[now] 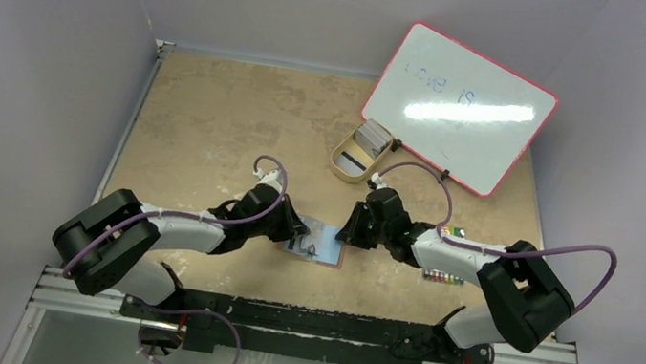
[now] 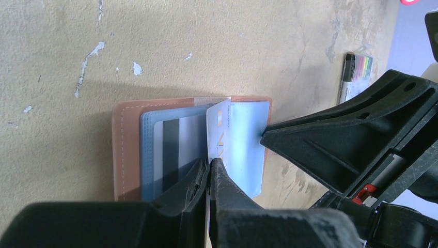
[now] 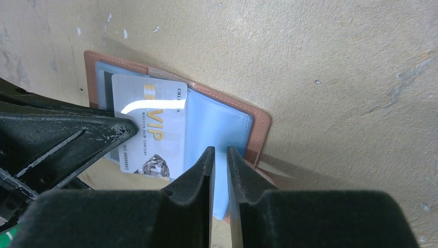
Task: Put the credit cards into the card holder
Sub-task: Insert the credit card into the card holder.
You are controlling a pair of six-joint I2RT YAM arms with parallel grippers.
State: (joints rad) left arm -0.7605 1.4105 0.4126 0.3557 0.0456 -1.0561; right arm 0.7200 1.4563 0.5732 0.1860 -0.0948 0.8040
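Found the left fingers [image 2: 205, 170] clamped tight on the near edge of a silver VIP card [image 2: 219, 129]; noted the card tilted up on its long edge over the middle of the card holder [image 2: 126, 150]; judged the edge grip chosen to leave the far end free for feeding into a pocket.

Located the card holder lying open and flat on the bench [image 1: 213, 117], between the two arms and close to their bases; brown leather border outside, blue sleeves inside; spotted one striped card [image 2: 173, 150] already seated in the left-hand sleeve.

Saw the VIP card's leading edge meeting the inner edge of the right-hand blue sleeve; could not tell whether under the lip yet; logged this insertion as started, not finished.

Found the right fingers [image 3: 210, 155] nearly together at the outer edge of that right sleeve, by the look nipping it; read this as a brace, keeping the holder from sliding while the card is pushed.

Further right: pack of markers [image 1: 442, 277] on the bench, untouched.

Toward the back right: tan tray [image 1: 341, 167] with more credit cards [image 1: 372, 136] stacked inside, just beside a whiteboard [image 1: 466, 107]; counted these as work outstanding.
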